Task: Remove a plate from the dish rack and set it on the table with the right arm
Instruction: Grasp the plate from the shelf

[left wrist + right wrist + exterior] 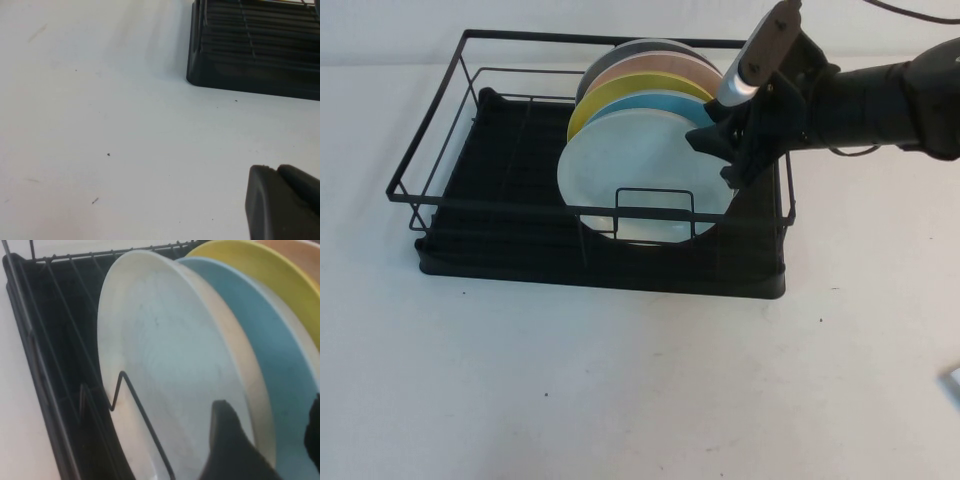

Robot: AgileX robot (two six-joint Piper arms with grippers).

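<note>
Plate stands upright, frontmost in rack. Right gripper at its rim, fingers spread — straddling the edge, likely to pinch. Left gripper over table — fingers: shut.

The round, very pale white plate stands on its edge at the front of a row of plates, inside the black wire dish rack on the big white table. The black right gripper on the right arm is at the plate's upper right rim. Its fingers are spread, one on each side of the rim, maybe just touching it.
</note>
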